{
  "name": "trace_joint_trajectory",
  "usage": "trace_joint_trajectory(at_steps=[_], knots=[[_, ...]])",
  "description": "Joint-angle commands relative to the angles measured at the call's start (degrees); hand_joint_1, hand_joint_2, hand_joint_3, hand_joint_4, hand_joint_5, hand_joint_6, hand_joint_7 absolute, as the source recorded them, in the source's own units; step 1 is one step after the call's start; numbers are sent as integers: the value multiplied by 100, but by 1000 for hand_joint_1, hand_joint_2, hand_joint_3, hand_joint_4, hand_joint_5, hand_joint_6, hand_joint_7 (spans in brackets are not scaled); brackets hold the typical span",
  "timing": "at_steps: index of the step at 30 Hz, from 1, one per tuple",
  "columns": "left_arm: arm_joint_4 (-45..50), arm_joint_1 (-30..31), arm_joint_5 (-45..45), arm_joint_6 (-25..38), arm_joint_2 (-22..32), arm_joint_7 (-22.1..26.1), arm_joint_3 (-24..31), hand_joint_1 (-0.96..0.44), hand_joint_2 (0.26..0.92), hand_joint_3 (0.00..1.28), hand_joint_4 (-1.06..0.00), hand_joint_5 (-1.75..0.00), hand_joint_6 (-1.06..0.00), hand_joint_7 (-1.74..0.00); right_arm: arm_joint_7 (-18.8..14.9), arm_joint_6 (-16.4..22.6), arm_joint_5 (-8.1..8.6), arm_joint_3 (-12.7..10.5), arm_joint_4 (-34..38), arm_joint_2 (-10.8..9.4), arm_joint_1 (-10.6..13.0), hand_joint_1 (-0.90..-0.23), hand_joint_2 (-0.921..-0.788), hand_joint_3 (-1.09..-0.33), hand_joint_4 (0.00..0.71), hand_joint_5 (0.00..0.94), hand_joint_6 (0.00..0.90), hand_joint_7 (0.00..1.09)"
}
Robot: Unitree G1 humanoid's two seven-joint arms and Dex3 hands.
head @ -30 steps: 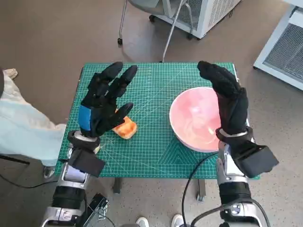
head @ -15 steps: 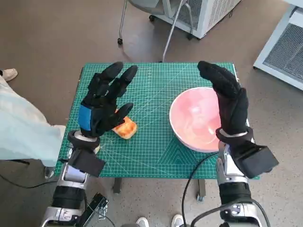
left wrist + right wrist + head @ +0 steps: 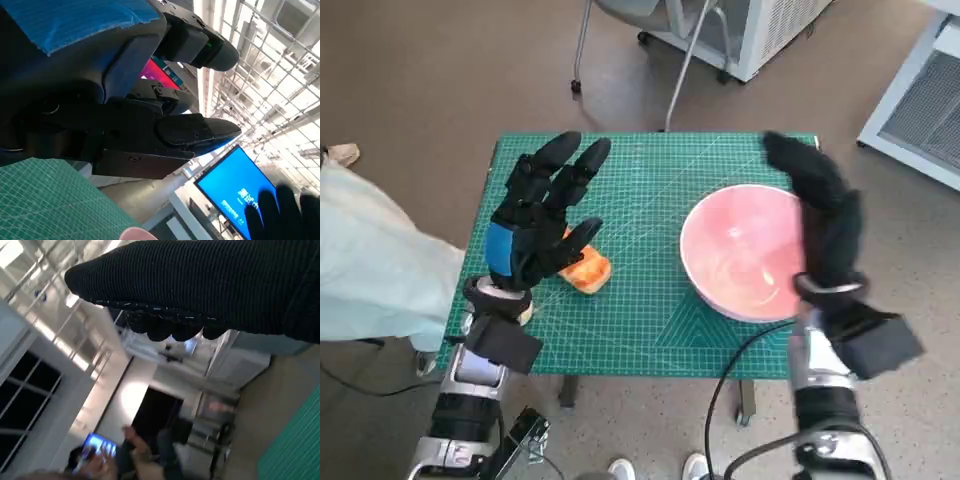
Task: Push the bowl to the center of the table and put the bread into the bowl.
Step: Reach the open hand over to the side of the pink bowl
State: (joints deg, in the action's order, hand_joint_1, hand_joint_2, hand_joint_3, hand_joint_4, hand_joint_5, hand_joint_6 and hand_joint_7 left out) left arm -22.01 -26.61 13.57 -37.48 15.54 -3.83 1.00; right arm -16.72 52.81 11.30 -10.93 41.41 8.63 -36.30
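So neither step is done. Right hand [image 3: 828, 225] is over by the pink bowl's [image 3: 740, 250] outer rim, on the side away from table centre, fingers extended and held together like a flat paddle, nothing in it. It's motion-blurred in the head view, so I can't tell if it actually touches the rim. That's a sensible hand shape for a sideways shove, in my read.

Left hand [image 3: 542, 215] hovers over the bread [image 3: 584, 268], fingers spread, holding nothing. Its thumb hangs well above the bread, not touching it.

Bowl is off-centre, towards the right edge of the green cutting mat [image 3: 640, 330]. Bread lies on the mat well apart from the bowl, on the far side of table centre from it. Bowl is empty.

Left to do: push the bowl towards the mat's middle, then grasp the bread, carry it over and drop it in.

Writing: the mat carries a printed white grid, with no legible text at this size. Left wrist view shows a blue screen [image 3: 235, 192] in the background with pale characters, too blurred to read. No brands visible on the bowl, the hands or the bread.

Beside the table, past the bread, a person's pale trouser leg shows.
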Motion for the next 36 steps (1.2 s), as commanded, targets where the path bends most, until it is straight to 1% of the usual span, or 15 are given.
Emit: trace_joint_trajectory(at_steps=[1,3,4,7,12,16,19,21,25,27,29,31,34,35,36], knots=[[45,68,-37,-35,63,22,28,-247,921,283,-428,-65,-258,-512,226,200,112,-418,618,278,89,-602,-921,-725,396,5,95,722],[44,73,-27,-30,82,13,36,-247,921,283,-429,-65,-258,-513,382,272,111,-590,855,368,77,-601,-921,-728,394,3,98,711],[47,76,-21,-25,89,7,39,-247,921,283,-429,-65,-257,-514,447,290,138,-674,950,397,83,-600,-921,-730,393,3,99,706],[63,86,-1,-11,103,-9,45,-242,921,284,-429,-65,-256,-518,600,339,169,-841,1155,432,99,-601,-921,-736,391,2,97,706],[103,93,43,37,107,-40,48,-231,921,284,-430,-65,-251,-525,780,329,325,-1116,1659,456,84,-597,-921,-759,377,0,59,752],[106,76,56,63,107,-49,51,-229,921,285,-430,-65,-247,-530,926,296,345,-1247,2041,456,76,-572,-921,-781,364,0,49,765],[100,62,62,74,107,-53,52,-229,921,285,-430,-65,-245,-534,997,260,340,-1292,2274,429,58,-565,-921,-790,348,0,45,770],[90,47,69,79,113,-58,55,-228,921,285,-430,-66,-244,-536,1096,192,291,-1299,2456,416,48,-559,-921,-795,337,0,41,769],[65,22,62,83,130,-49,61,-226,921,283,-431,-66,-242,-541,1221,-48,221,-1272,2719,405,-1,-523,-921,-812,327,0,41,743],[68,17,56,87,137,-43,63,-226,921,283,-431,-66,-241,-543,1224,-265,236,-1276,2826,388,-45,-507,-921,-814,321,0,52,710],[84,13,55,94,148,-38,64,-226,921,283,-431,-66,-240,-545,1147,-521,296,-1306,2939,350,-104,-495,-921,-817,315,0,64,679],[112,17,61,104,158,-38,65,-226,921,281,-431,-67,-239,-548,1090,-718,328,-1329,3029,324,-157,-478,-921,-821,304,0,89,617],[118,14,63,105,179,-42,70,-228,921,279,-432,-67,-238,-552,1083,-897,326,-1343,3098,298,-223,-472,-921,-824,300,0,100,589],[120,16,62,105,186,-43,72,-229,921,278,-432,-68,-237,-554,1078,-948,330,-1351,3114,290,-243,-471,-921,-826,299,0,113,562],[135,24,66,107,197,-46,76,-230,921,277,-432,-68,-237,-556,1050,-1058,363,-1377,3147,265,-292,-470,-921,-827,298,0,122,544]])
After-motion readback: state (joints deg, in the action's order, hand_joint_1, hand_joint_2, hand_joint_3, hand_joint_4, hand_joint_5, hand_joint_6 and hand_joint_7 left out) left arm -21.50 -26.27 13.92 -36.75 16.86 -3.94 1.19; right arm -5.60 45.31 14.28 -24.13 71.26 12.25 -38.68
